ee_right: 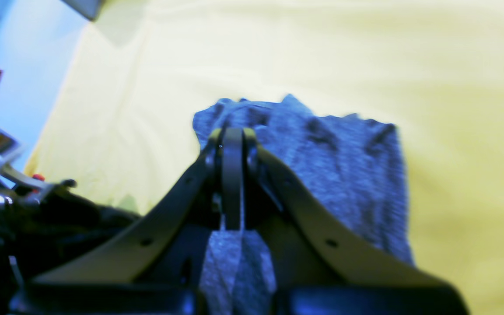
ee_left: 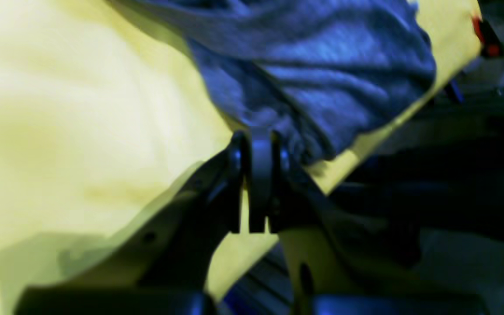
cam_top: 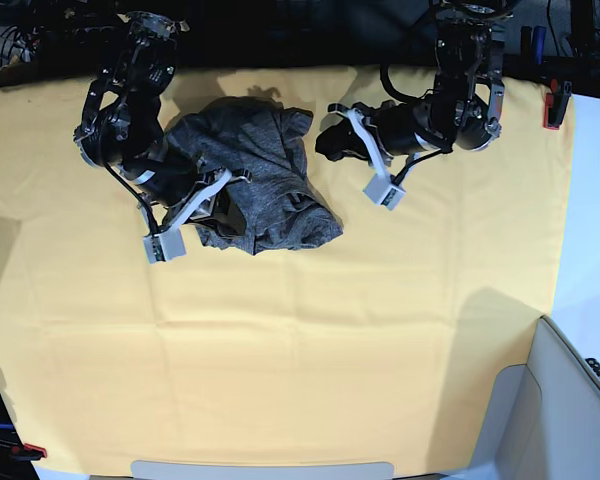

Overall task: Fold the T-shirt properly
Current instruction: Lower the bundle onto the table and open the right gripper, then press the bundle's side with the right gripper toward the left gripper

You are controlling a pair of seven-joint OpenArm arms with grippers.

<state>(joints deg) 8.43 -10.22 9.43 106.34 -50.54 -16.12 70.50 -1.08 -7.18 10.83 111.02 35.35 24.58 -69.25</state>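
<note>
Table cloth [cam_top: 280, 350]: yellow-orange, lightly creased, spread almost edge to edge in the base view. Met a dark strip along the top and a pale floor at the right.

T-shirt [cam_top: 260, 170]: lay crumpled in the upper middle, close under the top edge.

Left gripper [cam_top: 325, 140]: came across in its wrist view with jaws together at the shirt's hem; could not tell whether fabric was pinched. Looked just beside the shirt's right side from the base.

Right gripper [ee_right: 232, 133]: closed on nothing above the grey knit, seen from that wrist and the base.

Left wide bare cloth across the whole lower half.
</note>
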